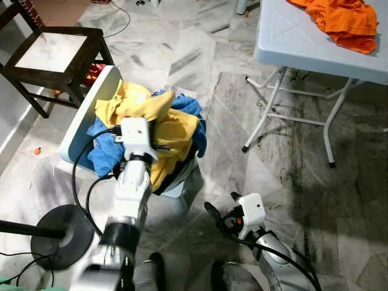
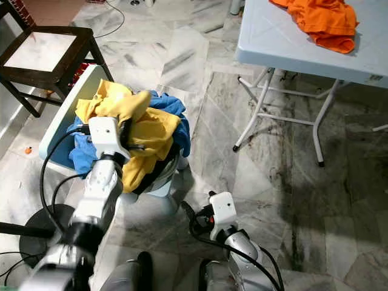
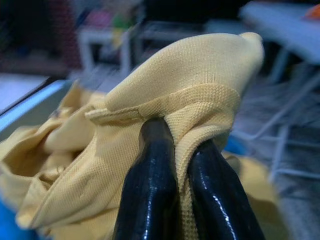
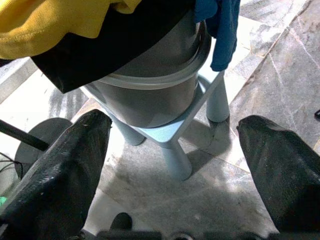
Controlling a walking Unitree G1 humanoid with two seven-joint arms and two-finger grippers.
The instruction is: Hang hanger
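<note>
2 black fingers of the left tool [image 3: 182,165] pinch the yellow shirt [image 1: 159,121]; right tool [image 4: 175,165] hangs spread.

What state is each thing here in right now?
Left gripper: shut on the yellow shirt.
Yellow shirt: crumpled, heaped on the basket.
Blue garment: draped over the rim.
Right gripper: open, well above the floor.
Orange garment: rumpled on the folding table.

Orange cloth [image 1: 339,21] on folding table [image 1: 291,42]; dark chair [image 1: 51,57] w/ pale seat.
</note>
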